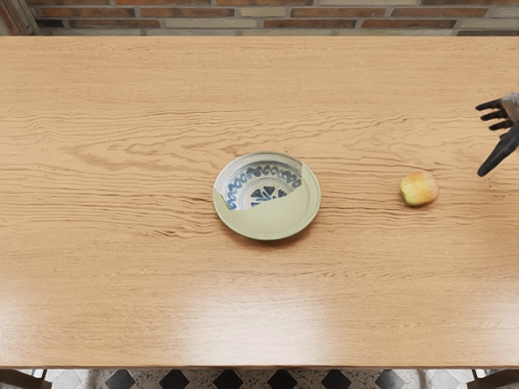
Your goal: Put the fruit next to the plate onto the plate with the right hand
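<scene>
**Fruit lying beside the plate, right hand released**

A yellow-red fruit is seen resting on the wooden table, to the right of the plate and clear of its rim. The plate is pale green at the rim, with a blue pattern in its well. The right hand is held farther right of the plate, beyond the fruit, with its dark fingers spread and nothing grasped.

- The table is light wood with wavy grain, smooth, with a soft satin glare toward its near edge.
- The plate looks like glazed ceramic, with a smooth pale green rim.
- The fruit has smooth, faintly shiny skin.
- The right hand is matt black.
- The far wall is rough brick.
</scene>
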Tool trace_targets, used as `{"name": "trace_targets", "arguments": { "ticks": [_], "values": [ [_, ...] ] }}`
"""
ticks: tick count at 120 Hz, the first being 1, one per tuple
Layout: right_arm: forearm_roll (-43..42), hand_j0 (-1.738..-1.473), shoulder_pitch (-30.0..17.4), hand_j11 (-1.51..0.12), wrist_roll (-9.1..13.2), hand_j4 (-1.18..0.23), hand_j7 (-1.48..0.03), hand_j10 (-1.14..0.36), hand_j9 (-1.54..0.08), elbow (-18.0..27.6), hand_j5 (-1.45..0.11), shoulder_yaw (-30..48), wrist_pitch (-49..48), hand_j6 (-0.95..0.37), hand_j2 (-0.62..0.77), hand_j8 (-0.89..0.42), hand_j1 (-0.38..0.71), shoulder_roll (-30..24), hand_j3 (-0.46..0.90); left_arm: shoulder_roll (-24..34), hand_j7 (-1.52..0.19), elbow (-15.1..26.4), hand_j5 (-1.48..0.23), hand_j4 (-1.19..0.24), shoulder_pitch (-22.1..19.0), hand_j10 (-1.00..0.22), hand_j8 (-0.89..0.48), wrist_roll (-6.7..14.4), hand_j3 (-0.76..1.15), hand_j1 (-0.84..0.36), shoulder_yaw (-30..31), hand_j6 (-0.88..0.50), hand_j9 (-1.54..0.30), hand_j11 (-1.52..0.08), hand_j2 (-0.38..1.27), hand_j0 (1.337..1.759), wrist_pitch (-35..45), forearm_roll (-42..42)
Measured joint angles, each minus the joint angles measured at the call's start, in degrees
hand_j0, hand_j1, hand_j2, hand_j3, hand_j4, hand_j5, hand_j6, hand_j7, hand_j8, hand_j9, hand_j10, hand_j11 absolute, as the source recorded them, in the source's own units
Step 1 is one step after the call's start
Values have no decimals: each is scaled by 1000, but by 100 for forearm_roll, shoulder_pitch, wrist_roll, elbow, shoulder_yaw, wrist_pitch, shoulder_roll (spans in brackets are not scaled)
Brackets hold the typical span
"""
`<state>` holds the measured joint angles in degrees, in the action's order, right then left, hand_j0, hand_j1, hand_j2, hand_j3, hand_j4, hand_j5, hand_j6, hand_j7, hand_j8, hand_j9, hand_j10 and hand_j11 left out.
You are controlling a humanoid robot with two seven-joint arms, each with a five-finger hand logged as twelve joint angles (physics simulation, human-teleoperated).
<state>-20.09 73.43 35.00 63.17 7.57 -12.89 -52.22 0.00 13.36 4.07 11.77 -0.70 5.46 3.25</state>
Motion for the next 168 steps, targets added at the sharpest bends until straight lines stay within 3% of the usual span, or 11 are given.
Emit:
{"name": "trace_targets", "arguments": {
  "ticks": [24,36,63,87,116,146,168],
  "values": [
    [-3,-1658,-43,-1,0,-4,4,0,3,-82,2,-21,14,-5,0,-3,-349,76,0,0,-9,0,-9,-7,-55,-7,-7,0,0,341,12,-7,-9,-9,1,1658,0,0],
    [-625,-1658,4,-1,0,-4,3,-1,2,-203,1,-12,57,-5,0,-3,-349,294,0,0,-8,0,-8,-7,-55,-7,-7,0,0,341,14,-7,-8,-8,1,1658,-1,1],
    [-3127,-1658,196,0,0,-4,1,-3,0,-424,0,-237,46,-5,0,-4,-349,1592,0,0,-8,-5,-8,-7,-34,-7,-7,1,0,341,11,-7,-8,-8,1,1658,1,10],
    [-3751,-1658,161,0,0,-4,0,-3,0,-426,0,-537,-358,-6,1,-4,-349,2064,0,0,-9,-87,-9,-7,6,-7,-7,1,0,341,12,-7,-9,-8,1,1658,3,8],
    [-3962,-1658,-97,-50,0,-42,-49,-41,-50,-293,-50,-618,-98,-44,-7,-42,-304,2063,0,0,-9,-99,-9,-7,6,-7,-7,1,0,341,18,-7,-9,-9,1,1658,0,1],
    [-4071,-1658,-589,-91,0,-74,-91,-73,-91,676,-92,-562,657,-76,-13,-75,-266,1329,0,0,-8,-99,-9,-7,6,-7,-7,1,0,341,25,-7,-8,-8,1,1658,0,-5],
    [-4054,-1658,-963,-103,0,-84,-102,-83,-103,912,-103,-547,1514,-86,-14,-85,-256,1209,0,0,-8,-101,-8,-7,0,-7,-7,1,0,341,25,-7,-8,-8,1,1658,-1,-8]
  ]
}}
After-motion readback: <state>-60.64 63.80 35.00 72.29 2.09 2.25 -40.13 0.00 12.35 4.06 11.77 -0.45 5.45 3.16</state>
